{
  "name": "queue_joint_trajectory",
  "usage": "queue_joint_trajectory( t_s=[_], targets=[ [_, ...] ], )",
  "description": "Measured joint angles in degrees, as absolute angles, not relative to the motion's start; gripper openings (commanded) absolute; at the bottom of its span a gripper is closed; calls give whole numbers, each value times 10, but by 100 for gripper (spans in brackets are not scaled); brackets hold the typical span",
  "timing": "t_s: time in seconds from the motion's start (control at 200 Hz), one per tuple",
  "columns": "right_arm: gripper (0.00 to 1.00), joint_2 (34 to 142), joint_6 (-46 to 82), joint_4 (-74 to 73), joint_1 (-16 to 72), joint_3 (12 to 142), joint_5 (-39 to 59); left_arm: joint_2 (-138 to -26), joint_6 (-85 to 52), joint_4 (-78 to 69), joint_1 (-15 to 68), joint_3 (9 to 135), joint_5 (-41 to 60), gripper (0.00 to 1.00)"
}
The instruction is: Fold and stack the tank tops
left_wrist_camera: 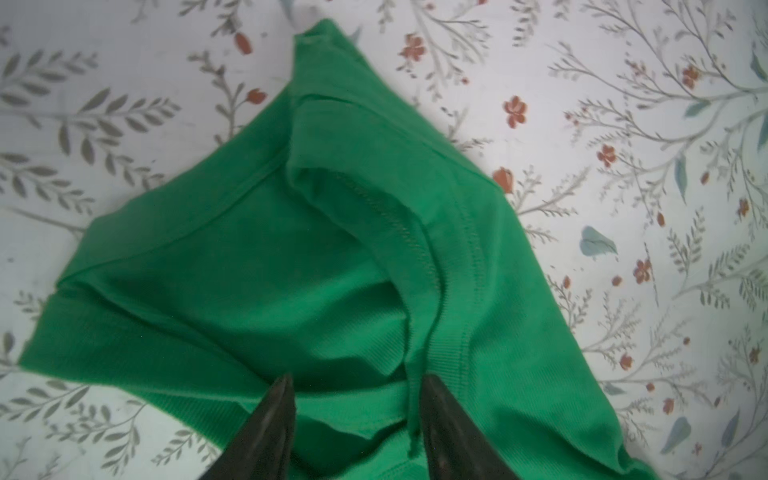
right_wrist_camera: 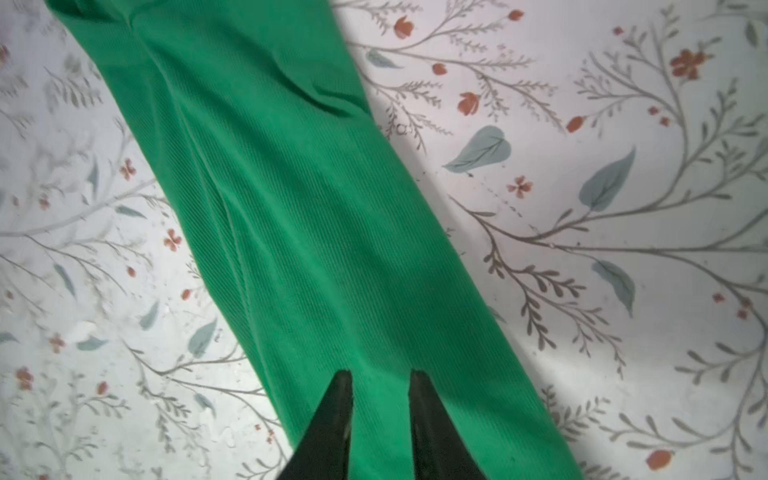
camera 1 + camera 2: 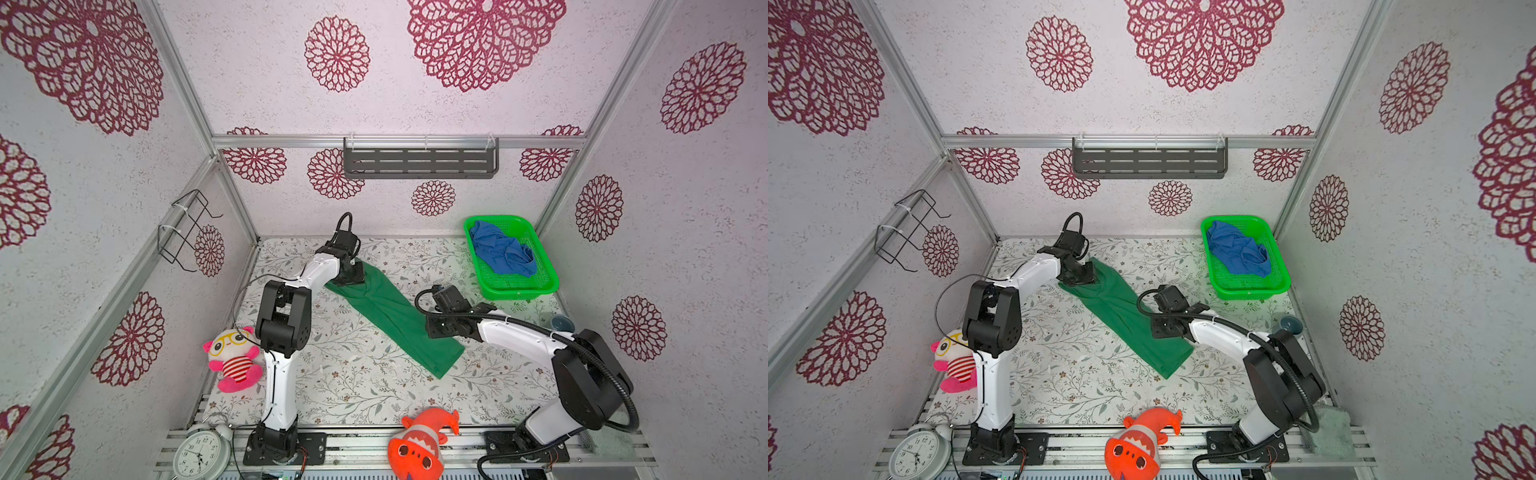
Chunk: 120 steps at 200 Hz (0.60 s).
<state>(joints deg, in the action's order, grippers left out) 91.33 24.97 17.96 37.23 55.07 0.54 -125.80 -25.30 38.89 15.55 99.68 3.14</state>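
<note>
Though folded lengthwise into a long narrow band, not yet stacked: dark green tank top, flat and diagonal across the middle of the table, strap end toward the far left, hem end toward the near right. Visible in both top views and filling much of both wrist views. At the strap end, overlapped armhole and neck edges with stitched binding.

Over the strap end, left gripper: jaws parted, green cloth showing in the gap, a loose bound edge just beside one finger, nothing clamped.

Over the band toward its hem end, right gripper: jaws parted by a narrow gap, ribbed green fabric showing between the tips. Whether pressing on the cloth or poised just above it, not clear from the wrist view.

Well apart from the green one, royal blue tank top: crumpled, unfolded, inside the bright green mesh basket at the far right corner of the table.

Beyond these:
- pink-and-white plush toy at the left edge, beside the left arm
- orange plush toy at the front rail
- white alarm clock at the front left
- grey slotted shelf on the back wall
- black wire rack on the left wall
</note>
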Motion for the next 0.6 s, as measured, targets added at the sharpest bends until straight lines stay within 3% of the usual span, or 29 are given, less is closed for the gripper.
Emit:
queue_joint_trajectory(
  t_s=[0.19, 0.43, 0.6],
  targets=[
    [20, 957, 242, 189, 373, 543, 9, -1318, -274, 392, 154, 1039, 38, 43],
    [20, 955, 310, 145, 415, 513, 12, -1430, -286, 423, 158, 1213, 73, 40],
    [30, 990, 387, 95, 506, 544, 44, -1520, -288, 456, 158, 1366, 120, 45]
  ],
)
